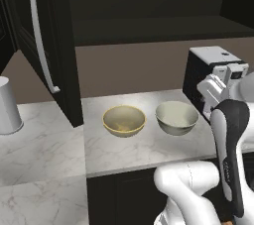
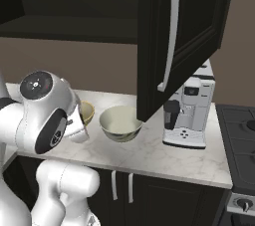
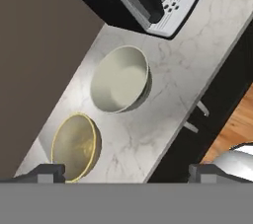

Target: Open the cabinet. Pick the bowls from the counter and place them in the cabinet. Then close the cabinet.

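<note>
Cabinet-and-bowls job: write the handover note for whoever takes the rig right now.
Gripper: open, empty, above the counter.
Cabinet: both doors open.
Tan-yellow bowl and off-white bowl: side by side on the counter, left of the coffee machine.
Done: cabinet opened.
Left: put both bowls in the cabinet, then shut it.
</note>
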